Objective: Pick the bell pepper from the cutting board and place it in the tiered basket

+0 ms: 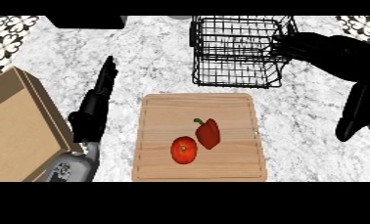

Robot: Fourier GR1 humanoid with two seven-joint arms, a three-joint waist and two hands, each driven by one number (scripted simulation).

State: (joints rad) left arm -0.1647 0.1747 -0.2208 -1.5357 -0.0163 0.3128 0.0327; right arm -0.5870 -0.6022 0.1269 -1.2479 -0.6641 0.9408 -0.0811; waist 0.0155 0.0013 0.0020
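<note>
Bell pepper: red, on cutting board, right of centre; tomato just beside, near-left. Tiered basket: far of board, on worktop. Right hand: at basket's right wall, fingers loosely extended, empty. Left hand: left of board, fingers straight, empty.

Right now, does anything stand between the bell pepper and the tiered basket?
Nothing visible does: only bare cutting board and counter lie between the bell pepper and the tiered basket. The tomato sits at the pepper's lower left, off that line; the right robot hand is at the basket's right side.
</note>
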